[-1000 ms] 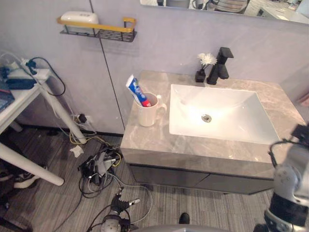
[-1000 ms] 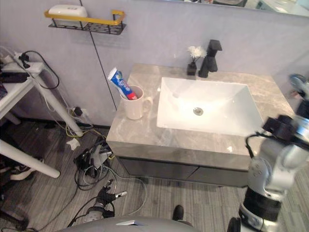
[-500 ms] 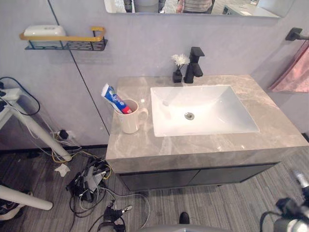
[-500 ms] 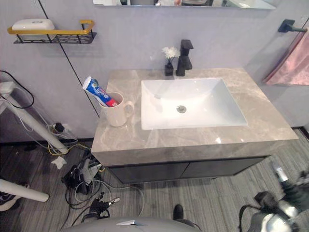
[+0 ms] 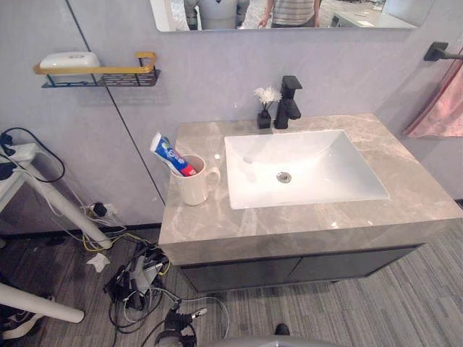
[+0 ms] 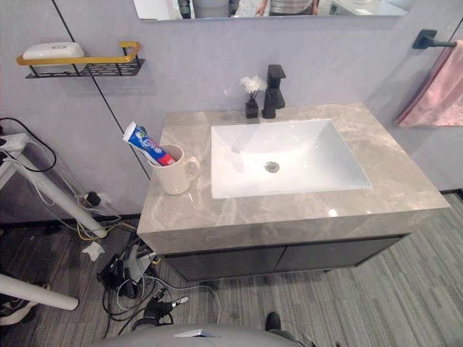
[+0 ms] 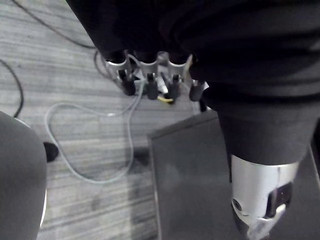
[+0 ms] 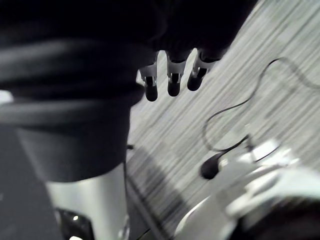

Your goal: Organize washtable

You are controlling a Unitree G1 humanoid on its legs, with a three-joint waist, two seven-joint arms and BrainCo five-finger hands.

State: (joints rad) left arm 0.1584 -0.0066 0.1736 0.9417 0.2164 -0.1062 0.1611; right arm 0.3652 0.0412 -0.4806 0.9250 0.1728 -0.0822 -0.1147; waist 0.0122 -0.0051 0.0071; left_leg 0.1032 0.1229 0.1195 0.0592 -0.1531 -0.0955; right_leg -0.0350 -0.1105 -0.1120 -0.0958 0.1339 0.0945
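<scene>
1. Left hand [image 7: 149,80] and right hand [image 8: 172,75] are hanging over the floor [image 7: 75,75], fingers loose, holding nothing.
2. Mug [image 5: 194,184] is standing left-centre on the tabletop [image 5: 289,220] beside the sink [image 5: 318,181], toothpaste tube [image 5: 168,152] leaning inside.
3. Faucet [image 5: 289,101] and flower vase [image 5: 265,116] are sitting behind the sink.
4. Soap [image 5: 70,61] is lying on wall shelf [image 5: 101,72], upper left.

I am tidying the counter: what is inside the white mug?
A toothpaste tube leans out of the mug. Its lower end and the mug's bottom are covered.
</scene>
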